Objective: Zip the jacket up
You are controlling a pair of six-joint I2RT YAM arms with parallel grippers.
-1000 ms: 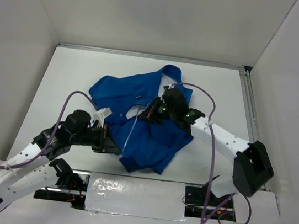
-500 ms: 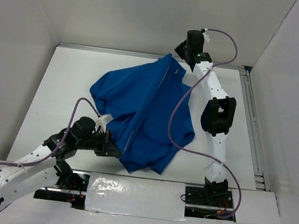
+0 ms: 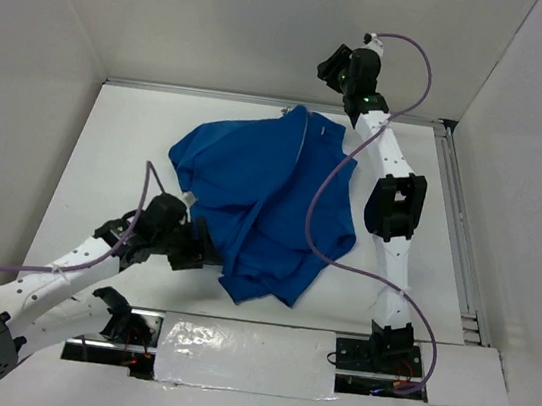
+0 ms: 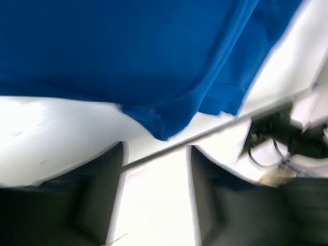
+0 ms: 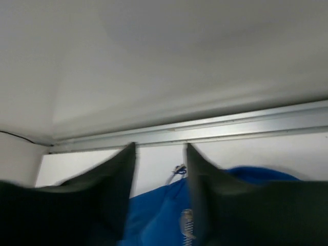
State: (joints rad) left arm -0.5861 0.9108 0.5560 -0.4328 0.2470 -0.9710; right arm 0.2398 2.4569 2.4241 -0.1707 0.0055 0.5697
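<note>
The blue jacket lies spread on the white table, collar toward the back wall. Its pale zipper runs down the front, which looks closed. My left gripper sits at the jacket's lower left hem. In the left wrist view it is open, with only bare table between its fingers and the hem just beyond the tips. My right gripper hangs raised above the collar by the back wall. In the right wrist view it is open, with the zipper pull lying on the jacket below.
A metal rail runs along the table's back edge, and another along the right side. White walls close in on three sides. A foil-taped strip lies at the front between the arm bases. The right arm's purple cable hangs over the jacket.
The right gripper ran up the jacket's front to the collar, closing it, then opened and rose. The left gripper opened, let go of the hem and drew back a little.
</note>
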